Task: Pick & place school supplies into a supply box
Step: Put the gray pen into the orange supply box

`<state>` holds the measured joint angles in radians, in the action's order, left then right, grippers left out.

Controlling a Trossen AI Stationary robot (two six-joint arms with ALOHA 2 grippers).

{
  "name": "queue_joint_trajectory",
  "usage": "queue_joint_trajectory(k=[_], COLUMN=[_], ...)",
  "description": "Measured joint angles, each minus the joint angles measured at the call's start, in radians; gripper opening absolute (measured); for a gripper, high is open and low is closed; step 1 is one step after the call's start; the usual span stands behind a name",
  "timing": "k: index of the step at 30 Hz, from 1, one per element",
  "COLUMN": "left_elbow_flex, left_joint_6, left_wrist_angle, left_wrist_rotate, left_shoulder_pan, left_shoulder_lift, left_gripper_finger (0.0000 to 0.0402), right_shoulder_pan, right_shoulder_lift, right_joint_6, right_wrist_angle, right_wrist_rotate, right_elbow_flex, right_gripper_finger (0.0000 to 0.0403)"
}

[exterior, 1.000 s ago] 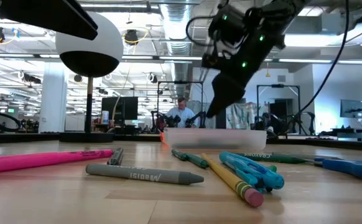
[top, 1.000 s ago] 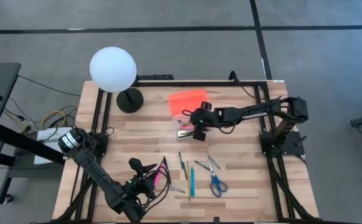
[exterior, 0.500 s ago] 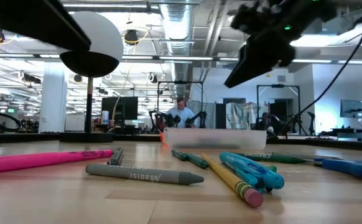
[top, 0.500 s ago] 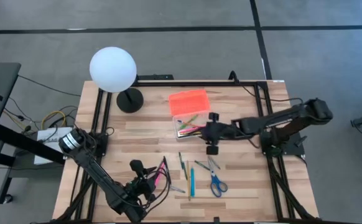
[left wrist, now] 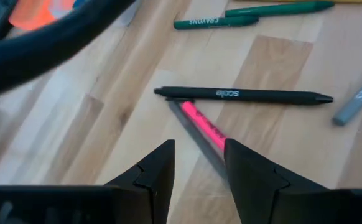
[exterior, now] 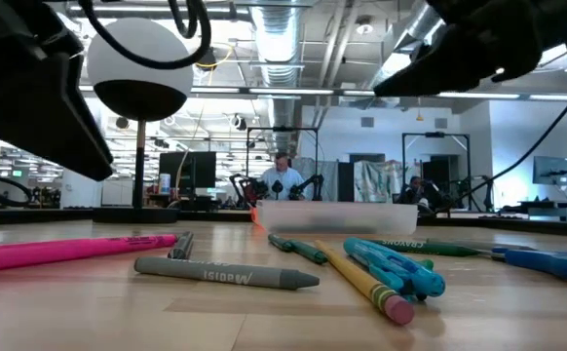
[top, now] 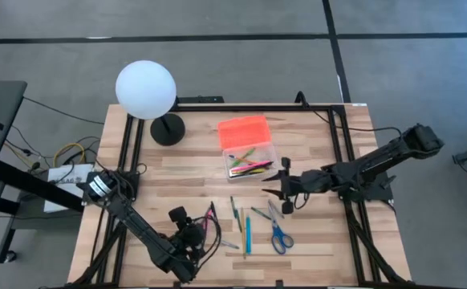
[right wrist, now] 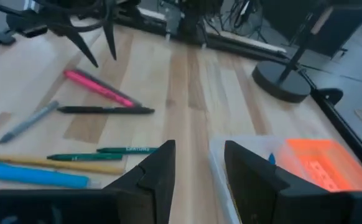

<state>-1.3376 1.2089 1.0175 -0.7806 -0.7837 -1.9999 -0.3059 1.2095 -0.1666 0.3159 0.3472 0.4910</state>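
The school supplies lie loose on the wooden table: a pink marker [left wrist: 201, 123], a black pen [left wrist: 243, 94], green pens [top: 235, 210], a blue marker [top: 247, 233] and blue-handled scissors [top: 280, 238]. The supply box [top: 250, 166] stands clear and open at mid table. It holds several pens, and its orange lid [top: 243, 130] lies behind it. My left gripper [left wrist: 199, 163] is open low over the pink marker's near end, a finger on each side, touching nothing. My right gripper [right wrist: 199, 167] hovers open and empty just near-right of the box.
A white globe lamp [top: 145, 90] on a black base [top: 168, 128] stands at the far left. A grey crayon [exterior: 225, 274] and a yellow pencil [exterior: 361, 282] lie among the supplies. Black frame rails [top: 338, 128] edge the table. People and equipment show in the room beyond.
My right gripper has drawn back from over the supply box toward the table's near right and now points more level. My left gripper has come down toward the pink marker while its wrist rolled. The supplies on the table have stayed where they were.
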Motion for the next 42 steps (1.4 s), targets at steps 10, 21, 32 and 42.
queue_joint_trajectory(k=[10,21,32,42], left_elbow_flex=[0.042,0.141,0.143,0.143], left_joint_6=[0.151,0.182,0.202,0.143], left_wrist_angle=[-0.022,-0.173,-0.214,-0.317], left_wrist_rotate=[0.096,0.129,0.061,0.051], left_shoulder_pan=[0.018,0.031,0.032,0.035], left_shoulder_lift=[0.000,0.001,0.002,0.002], left_gripper_finger=[0.0134,0.0134,0.0134,0.0134], right_shoulder_pan=[-0.031,-0.070,-0.072,-0.072], right_shoulder_lift=[0.023,0.021,0.021,0.021], right_joint_6=[0.000,-0.017,-0.010,0.002], right_wrist_angle=[0.048,0.045,0.044,0.043], right_wrist_rotate=[0.004,0.003,0.003,0.003], right_elbow_flex=[-0.032,-0.032,-0.032,-0.031], right_gripper_finger=[0.0130,0.0130,0.0130,0.0130])
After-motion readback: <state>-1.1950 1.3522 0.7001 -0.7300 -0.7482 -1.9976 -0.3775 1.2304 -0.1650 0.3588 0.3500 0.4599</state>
